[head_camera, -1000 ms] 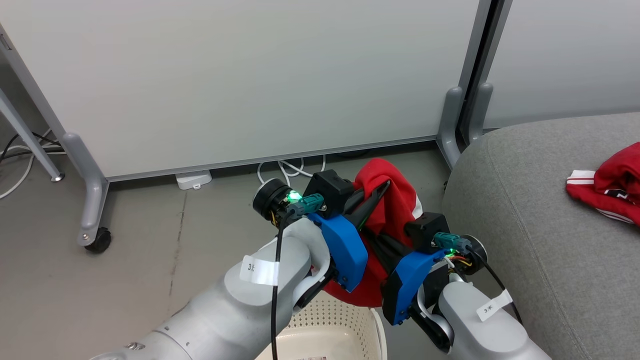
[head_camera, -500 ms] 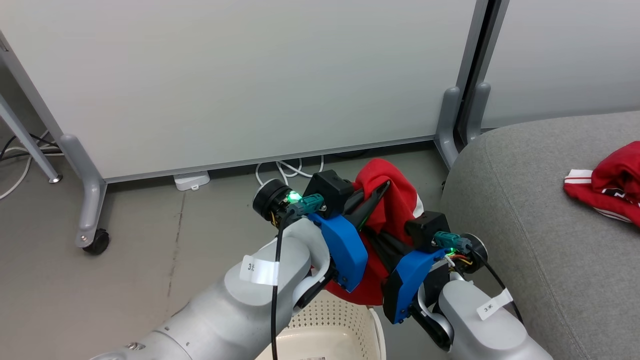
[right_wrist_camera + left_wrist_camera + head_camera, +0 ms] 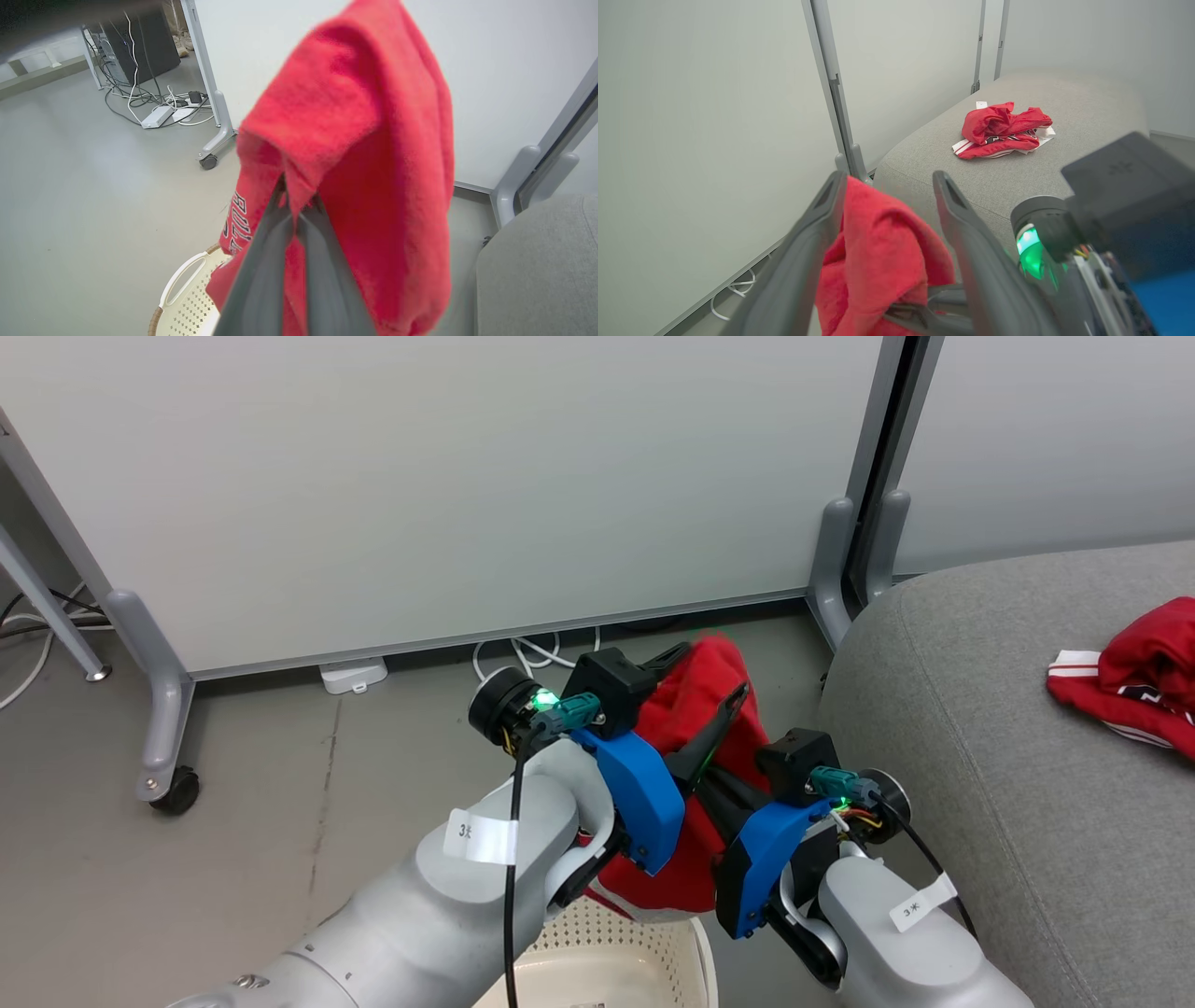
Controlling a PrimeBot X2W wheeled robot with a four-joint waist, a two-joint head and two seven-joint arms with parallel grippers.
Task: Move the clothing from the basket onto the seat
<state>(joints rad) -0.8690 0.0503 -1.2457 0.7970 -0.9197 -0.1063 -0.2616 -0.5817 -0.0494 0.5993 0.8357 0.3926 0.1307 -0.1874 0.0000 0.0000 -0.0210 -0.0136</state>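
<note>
Red garment hangs over the basket, just beside the grey seat. The right gripper pinches a fold of it, fingers pressed together. The left gripper stands spread, with the cloth loose between its fingers. A second red garment lies crumpled on the seat.

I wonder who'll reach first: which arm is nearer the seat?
Right. The right arm is just beside the seat; the left arm is farther off, by the basket.
</note>
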